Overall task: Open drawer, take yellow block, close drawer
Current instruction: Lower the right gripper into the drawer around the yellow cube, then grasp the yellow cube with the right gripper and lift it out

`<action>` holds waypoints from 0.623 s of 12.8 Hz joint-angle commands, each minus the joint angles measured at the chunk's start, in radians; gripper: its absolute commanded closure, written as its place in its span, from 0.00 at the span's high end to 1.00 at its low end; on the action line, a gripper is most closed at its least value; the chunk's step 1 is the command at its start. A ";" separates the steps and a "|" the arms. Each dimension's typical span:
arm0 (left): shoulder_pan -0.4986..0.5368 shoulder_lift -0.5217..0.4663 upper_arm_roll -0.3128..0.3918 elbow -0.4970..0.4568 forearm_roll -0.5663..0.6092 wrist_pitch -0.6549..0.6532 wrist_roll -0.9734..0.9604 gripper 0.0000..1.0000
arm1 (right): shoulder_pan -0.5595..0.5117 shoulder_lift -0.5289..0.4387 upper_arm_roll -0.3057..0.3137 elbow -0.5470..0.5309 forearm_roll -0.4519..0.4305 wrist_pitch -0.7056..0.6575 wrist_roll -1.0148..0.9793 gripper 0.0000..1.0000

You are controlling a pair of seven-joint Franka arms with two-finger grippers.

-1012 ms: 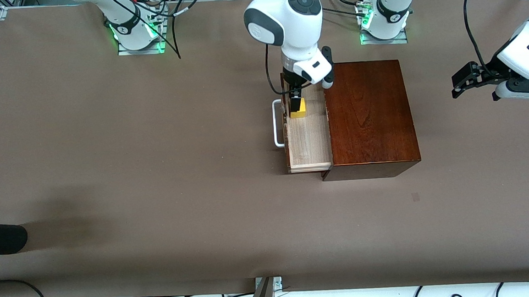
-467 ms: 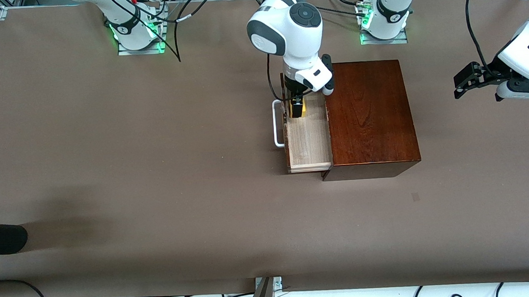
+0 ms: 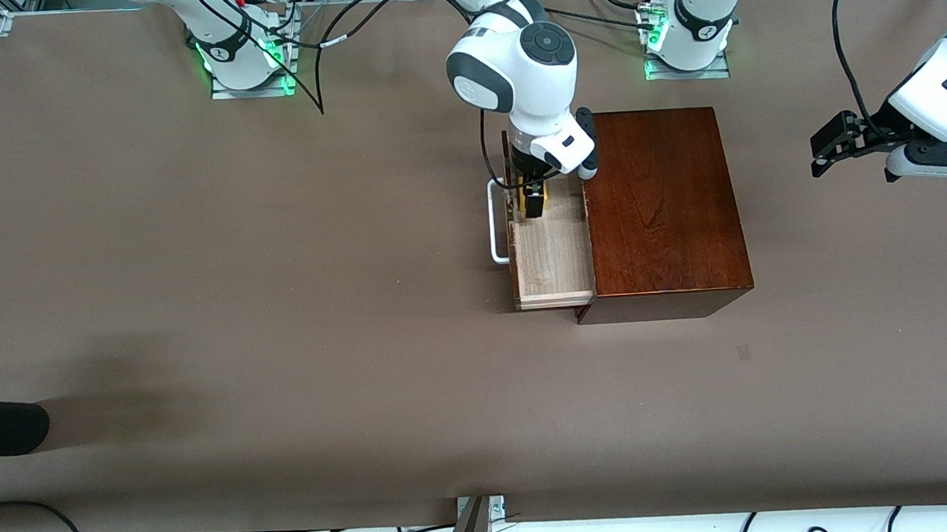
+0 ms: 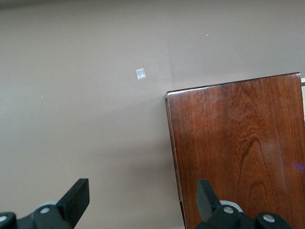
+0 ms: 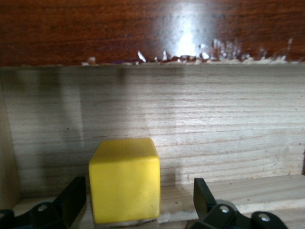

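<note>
Yellow block (image 5: 125, 180) in open drawer (image 3: 552, 249), between open right gripper (image 5: 136, 200) fingers; left gripper (image 4: 143, 202) open, waiting over table (image 3: 279, 311).

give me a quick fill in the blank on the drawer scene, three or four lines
1. The drawer of the wooden box is pulled ____.
2. The yellow block sits inside the ____.
3. The right hand has its fingers on either side of the block, and they are ____.
4. The left hand waits in the air with its fingers ____.

Missing words: open; drawer; open; open
</note>
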 commanded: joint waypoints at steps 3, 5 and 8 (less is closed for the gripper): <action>0.009 0.009 -0.013 0.021 0.023 -0.004 0.014 1.00 | 0.003 0.027 -0.001 0.037 -0.009 0.007 -0.006 0.50; 0.007 0.009 -0.013 0.021 0.023 -0.004 0.014 1.00 | 0.003 0.024 -0.001 0.038 -0.009 0.008 0.009 0.00; 0.006 0.009 -0.013 0.023 0.023 -0.004 0.014 1.00 | 0.003 0.007 -0.007 0.040 -0.009 -0.007 0.042 0.00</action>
